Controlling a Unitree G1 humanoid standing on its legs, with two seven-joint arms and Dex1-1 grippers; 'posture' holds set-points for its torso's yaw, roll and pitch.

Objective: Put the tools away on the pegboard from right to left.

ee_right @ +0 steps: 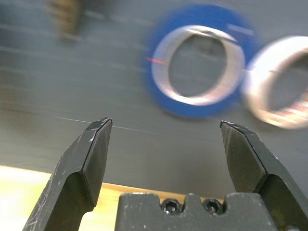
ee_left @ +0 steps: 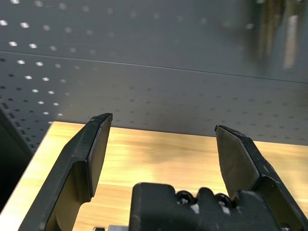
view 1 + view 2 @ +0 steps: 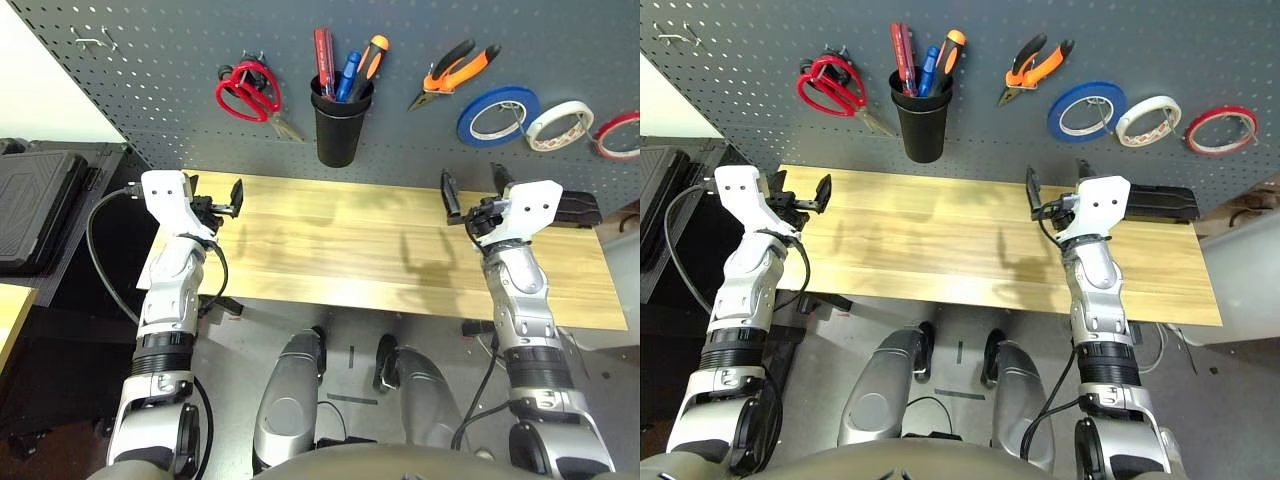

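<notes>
Pegboard [image 3: 400, 140]: screwdriver [image 3: 325, 60] partly hidden in black cup [image 3: 340, 130], lower shaft unseen.

red tape ring [image 3: 1196, 143], pliers [image 3: 1022, 78], screwdriver [image 3: 904, 52], red scissors [image 3: 824, 90] on pegboard [image 3: 990, 110]

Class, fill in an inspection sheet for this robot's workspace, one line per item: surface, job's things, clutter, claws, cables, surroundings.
Surface: wooden tabletop, bare between the claws.
Job's things: red tape ring, orange-and-black pliers, red-handled scissors on the pegboard; red-handled screwdriver in the black cup.
Clutter: black object at the table's back edge.
Claws: left claw and right claw open, holding nothing.
Cables: black cables along both arms.
Surroundings: black case beyond the table's left end.
</notes>
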